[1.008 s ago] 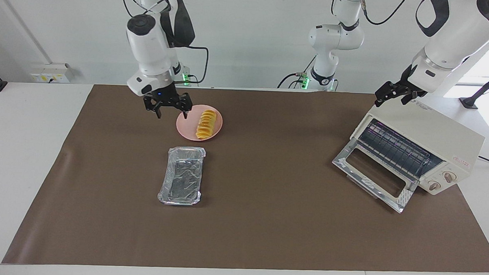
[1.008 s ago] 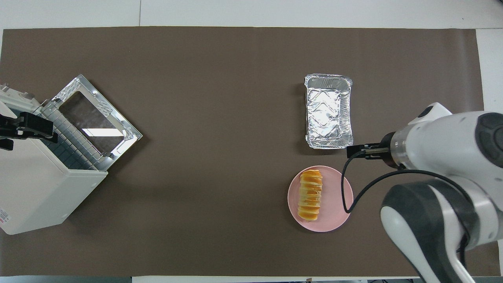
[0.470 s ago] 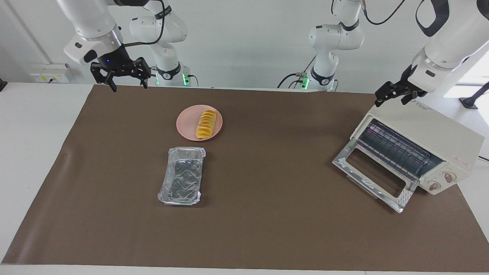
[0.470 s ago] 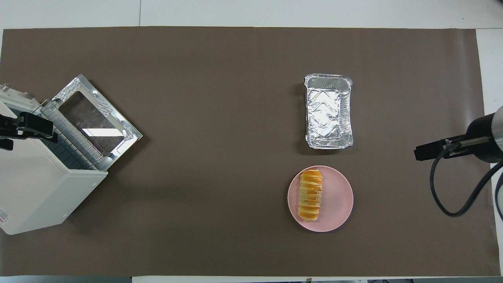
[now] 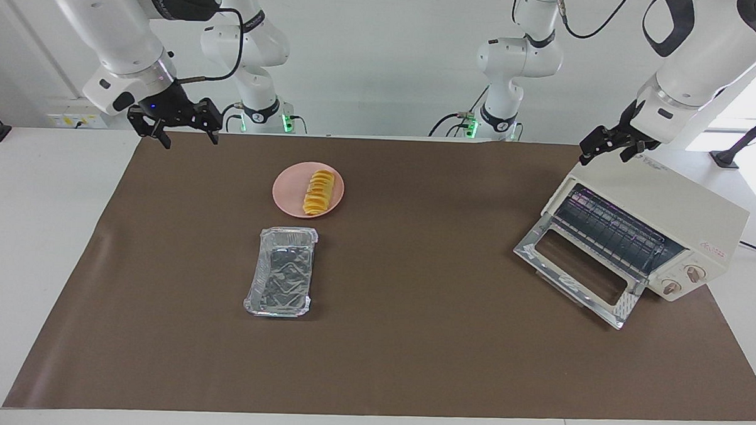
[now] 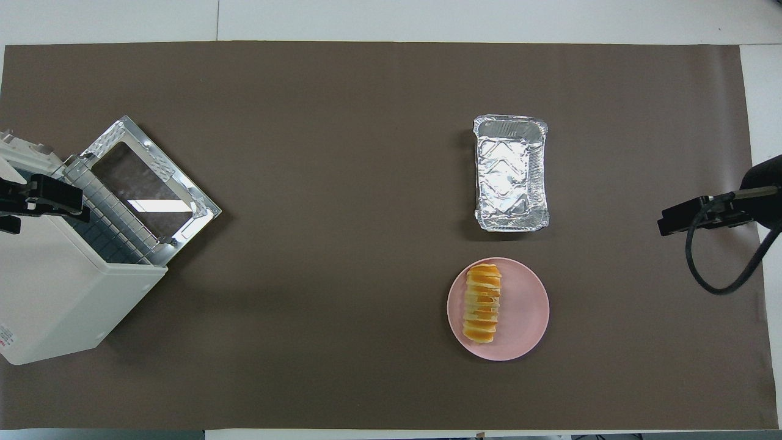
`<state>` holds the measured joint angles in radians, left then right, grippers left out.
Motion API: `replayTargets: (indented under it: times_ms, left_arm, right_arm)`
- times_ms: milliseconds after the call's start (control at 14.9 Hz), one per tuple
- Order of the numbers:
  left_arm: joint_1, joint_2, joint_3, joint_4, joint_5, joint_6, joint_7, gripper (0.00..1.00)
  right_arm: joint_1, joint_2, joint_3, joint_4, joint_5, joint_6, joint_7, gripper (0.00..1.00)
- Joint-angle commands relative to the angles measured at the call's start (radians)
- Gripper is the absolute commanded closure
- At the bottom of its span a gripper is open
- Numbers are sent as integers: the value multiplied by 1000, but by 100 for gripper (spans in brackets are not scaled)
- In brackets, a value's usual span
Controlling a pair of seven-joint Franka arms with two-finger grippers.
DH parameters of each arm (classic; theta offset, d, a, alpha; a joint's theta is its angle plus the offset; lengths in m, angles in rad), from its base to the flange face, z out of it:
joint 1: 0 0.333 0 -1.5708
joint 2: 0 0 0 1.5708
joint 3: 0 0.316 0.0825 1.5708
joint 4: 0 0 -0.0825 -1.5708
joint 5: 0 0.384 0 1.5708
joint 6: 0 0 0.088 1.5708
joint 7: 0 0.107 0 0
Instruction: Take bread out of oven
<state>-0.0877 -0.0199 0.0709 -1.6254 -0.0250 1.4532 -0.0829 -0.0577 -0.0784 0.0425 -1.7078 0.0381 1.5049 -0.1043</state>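
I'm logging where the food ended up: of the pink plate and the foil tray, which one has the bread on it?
The pink plate, the one nearer the robots: the bread lies across it. The foil tray beside it holds nothing.

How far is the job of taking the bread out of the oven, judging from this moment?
It looks finished. The bread lies on the pink plate, beside the foil tray, away from the oven, whose door hangs open and whose rack looks bare. Nothing is in hand: the right gripper is up over the table's edge with open jaws, and the left gripper waits open above the oven. Perhaps only the door is left to close.
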Motion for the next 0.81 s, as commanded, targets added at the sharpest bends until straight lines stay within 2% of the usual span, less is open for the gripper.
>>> replayTargets:
  times_ms: [0,739]
  left_arm:
    - [5,-15,-3,-7,11,6,3,0]
    - [5,-15,-3,-7,11,7,3,0]
  right_arm:
    - [-51,-3,22,0,-3,5,3,0]
    - [-39,3,22,16,-43,21,6,0]
